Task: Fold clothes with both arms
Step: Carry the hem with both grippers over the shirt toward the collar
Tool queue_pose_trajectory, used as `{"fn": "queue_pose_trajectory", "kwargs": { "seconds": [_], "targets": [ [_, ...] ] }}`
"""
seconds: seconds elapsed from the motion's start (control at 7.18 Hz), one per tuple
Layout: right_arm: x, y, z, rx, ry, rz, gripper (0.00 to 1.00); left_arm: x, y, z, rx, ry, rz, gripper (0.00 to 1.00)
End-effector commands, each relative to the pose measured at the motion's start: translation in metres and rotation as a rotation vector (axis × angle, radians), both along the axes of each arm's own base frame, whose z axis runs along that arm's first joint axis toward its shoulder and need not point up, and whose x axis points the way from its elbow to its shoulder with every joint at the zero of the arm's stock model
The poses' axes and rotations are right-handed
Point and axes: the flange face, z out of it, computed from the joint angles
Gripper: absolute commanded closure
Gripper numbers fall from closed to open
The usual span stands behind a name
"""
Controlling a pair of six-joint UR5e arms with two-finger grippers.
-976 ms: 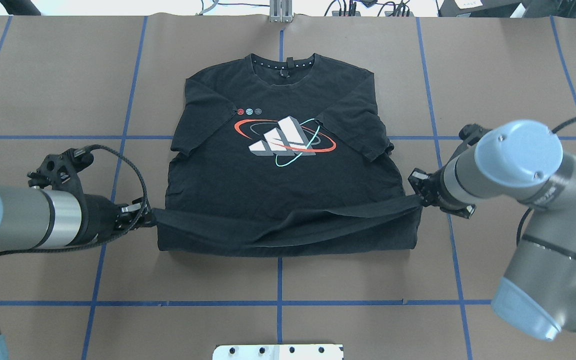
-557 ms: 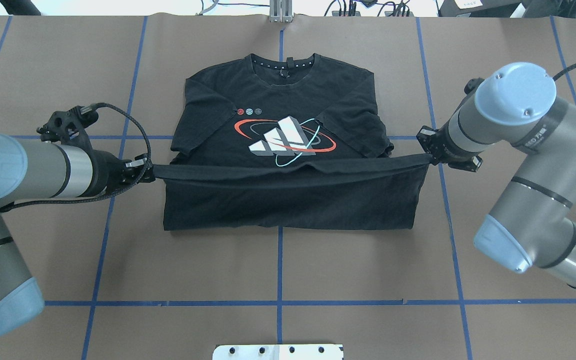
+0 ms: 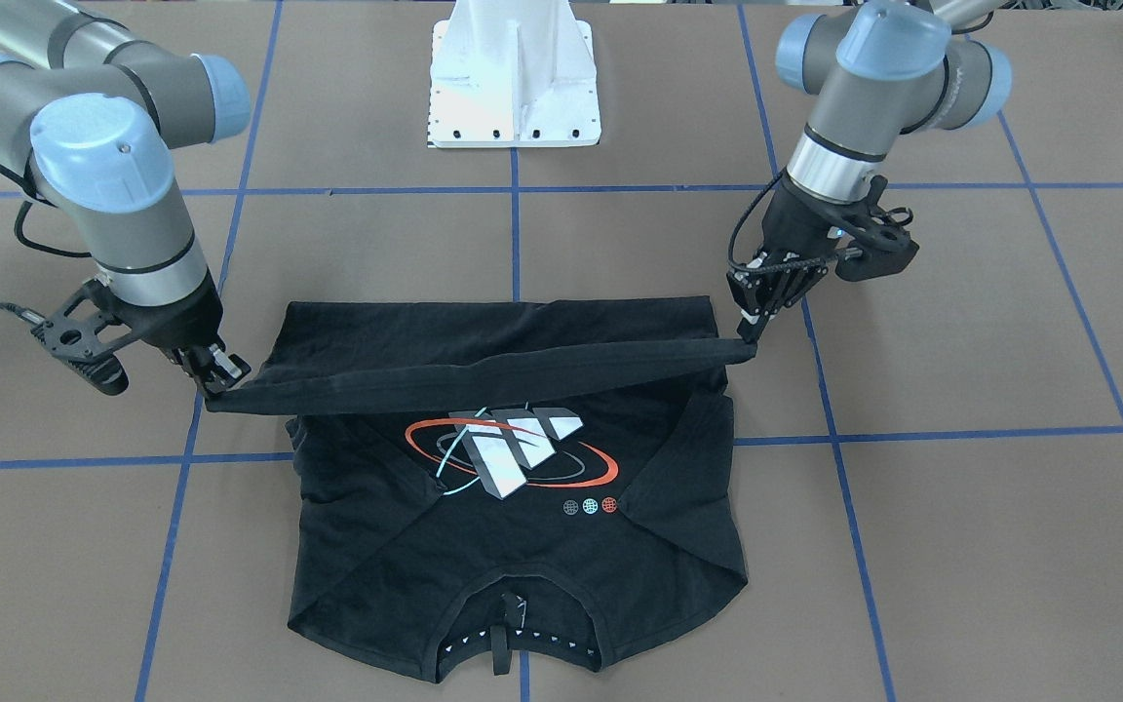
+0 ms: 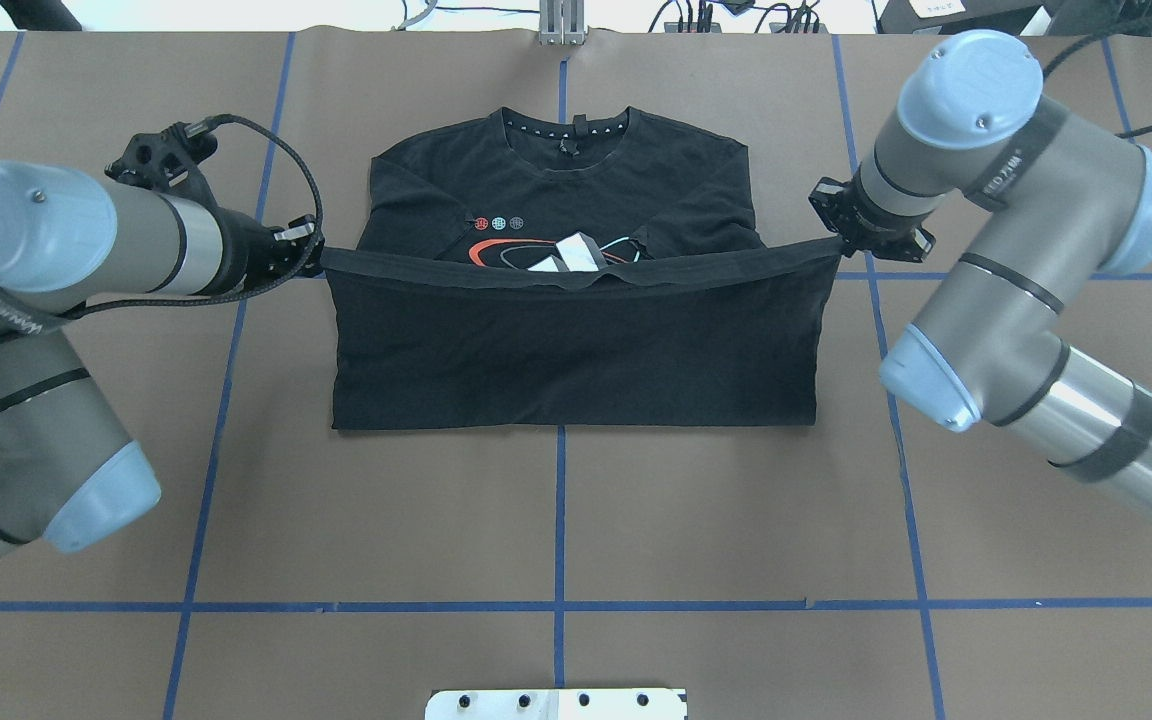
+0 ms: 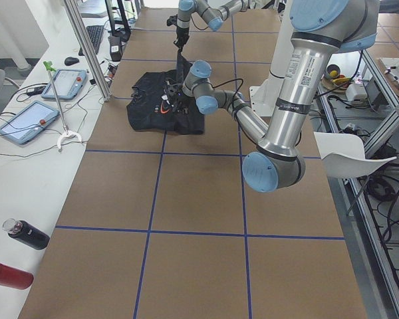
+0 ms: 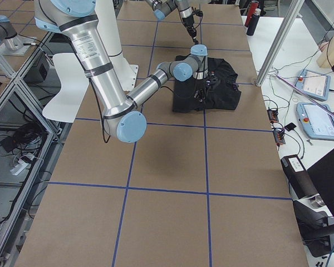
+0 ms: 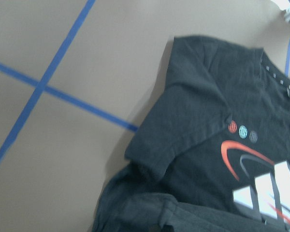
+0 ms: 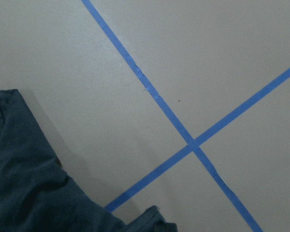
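Observation:
The black T-shirt (image 4: 576, 340) lies face up on the brown table, collar (image 4: 564, 130) at the far side. My left gripper (image 4: 314, 258) is shut on one hem corner and my right gripper (image 4: 839, 243) is shut on the other. The hem is stretched taut between them, lifted and folded over the shirt's lower half. It crosses the white, orange-red and cyan graphic (image 4: 561, 252) and hides its lower part. In the front-facing view the left gripper (image 3: 747, 336) is on the right, the right gripper (image 3: 215, 382) on the left, and the shirt (image 3: 503, 546) is below them. The sleeves are folded inward.
The white pedestal base (image 3: 515, 78) stands at the robot's side of the table. Blue tape lines (image 4: 560, 520) grid the brown surface. The side table in the left view holds tablets (image 5: 26, 119) and bottles (image 5: 26, 234).
Both grippers have carried the hem away from the robot toward the collar. The fold edge has moved back and the hem now covers part of the graphic.

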Motion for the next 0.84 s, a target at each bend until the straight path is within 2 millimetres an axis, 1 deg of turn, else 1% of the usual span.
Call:
{"fn": "queue_pose_trajectory", "kwargs": {
  "seconds": [0.0, 0.14, 0.28, 0.42, 0.56, 0.7],
  "targets": [
    [-0.012, -0.039, -0.010, 0.016, 0.026, -0.013, 1.00, -0.009, -0.040, -0.001, 0.021, -0.032, -0.036, 1.00],
    [-0.011, -0.057, -0.007, 0.020, 0.045, -0.025, 1.00, -0.007, -0.054, 0.002, 0.013, -0.043, -0.049, 1.00],
    [-0.011, -0.071, -0.011, 0.033, 0.057, -0.038, 1.00, -0.016, -0.068, -0.001, 0.027, -0.054, -0.064, 1.00],
    [-0.013, -0.078, -0.020, 0.036, 0.055, -0.033, 1.00, -0.024, -0.074, -0.001, 0.032, -0.061, -0.073, 1.00],
    [-0.015, -0.083, -0.020, 0.030, 0.059, -0.032, 1.00, -0.029, -0.082, 0.002, 0.028, -0.066, -0.085, 1.00],
    [-0.020, -0.088, -0.013, 0.018, 0.072, -0.034, 1.00, -0.020, -0.094, 0.010, 0.024, -0.090, -0.080, 1.00]
  ]
}}
